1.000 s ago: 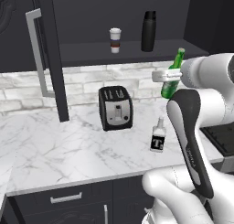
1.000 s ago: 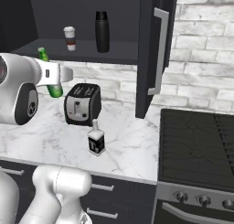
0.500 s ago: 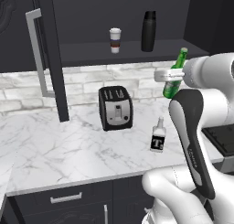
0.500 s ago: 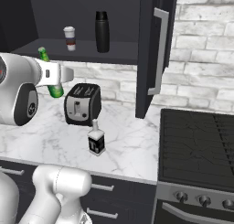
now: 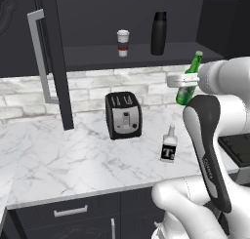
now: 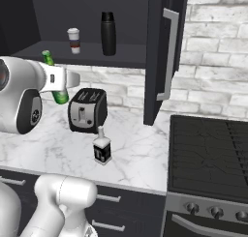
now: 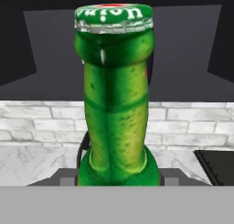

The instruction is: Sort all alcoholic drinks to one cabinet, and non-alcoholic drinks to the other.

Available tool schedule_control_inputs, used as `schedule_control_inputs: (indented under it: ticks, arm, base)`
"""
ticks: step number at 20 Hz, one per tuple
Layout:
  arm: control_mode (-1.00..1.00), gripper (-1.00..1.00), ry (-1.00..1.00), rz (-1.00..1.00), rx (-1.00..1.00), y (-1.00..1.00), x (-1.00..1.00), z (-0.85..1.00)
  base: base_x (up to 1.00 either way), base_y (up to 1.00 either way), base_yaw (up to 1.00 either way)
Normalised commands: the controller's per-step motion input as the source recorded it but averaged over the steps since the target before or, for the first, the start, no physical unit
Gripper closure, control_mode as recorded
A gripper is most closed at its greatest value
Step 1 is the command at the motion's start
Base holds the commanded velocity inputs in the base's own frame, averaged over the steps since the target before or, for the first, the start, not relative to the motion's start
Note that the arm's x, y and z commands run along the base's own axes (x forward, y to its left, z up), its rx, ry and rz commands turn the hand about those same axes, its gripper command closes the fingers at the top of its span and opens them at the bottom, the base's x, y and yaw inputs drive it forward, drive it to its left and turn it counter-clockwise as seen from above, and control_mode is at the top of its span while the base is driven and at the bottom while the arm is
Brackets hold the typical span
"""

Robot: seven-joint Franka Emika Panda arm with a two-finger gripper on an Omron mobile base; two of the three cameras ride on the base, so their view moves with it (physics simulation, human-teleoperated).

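While raised above the marble counter, two-finger gripper clamped on slim green glass beer bottle, bottle tilted, jaws part-closed around its body.

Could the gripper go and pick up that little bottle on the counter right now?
Probably not yet: the gripper is shut on the green beer bottle, held above the counter. The squat pale bottle stands in the open with nothing beside it, so the way is free once the gripper is empty.
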Motion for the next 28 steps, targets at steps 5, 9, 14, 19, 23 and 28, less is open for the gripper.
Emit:
schedule_control_inputs:
  ticks: [5,9,14,19,23,28]
  arm:
    - [1.00,1.00,0.00,0.00,0.00,-0.02,0.00,0.00]
    - [1.00,1.00,0.00,0.00,0.00,0.00,0.00,0.00]
    - [1.00,1.00,0.00,0.00,0.00,0.00,0.00,0.00]
    - [1.00,1.00,0.00,0.00,0.00,0.00,0.00,0.00]
    - [1.00,1.00,0.00,0.00,0.00,0.00,0.00,0.00]
    - [1.00,1.00,0.00,0.00,0.00,0.00,0.00,0.00]
  base:
    - [0.00,0.00,0.00]
    - [0.00,0.00,0.00]
    - [-0.18,0.00,0.00]
    - [-0.43,0.00,0.00]
    - [-0.46,0.00,0.00]
    - [-0.38,0.00,0.00]
